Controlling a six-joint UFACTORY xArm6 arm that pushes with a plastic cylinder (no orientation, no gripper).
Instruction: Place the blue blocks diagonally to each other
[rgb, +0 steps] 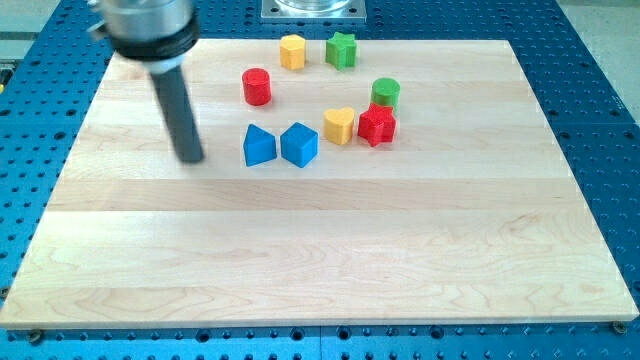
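Two blue blocks sit side by side near the board's middle: a blue triangular block (259, 146) on the left and a blue cube (299, 144) just right of it, almost touching. My tip (191, 158) rests on the board to the left of the blue triangular block, a short gap away. The dark rod rises from it toward the view's top left.
A red cylinder (257, 86) lies above the blue blocks. A yellow hexagonal block (292, 51) and a green star (341, 49) sit near the top edge. A yellow heart (339, 126), a red star (377, 125) and a green cylinder (385, 93) cluster to the right. The wooden board (320, 250) lies on a blue perforated table.
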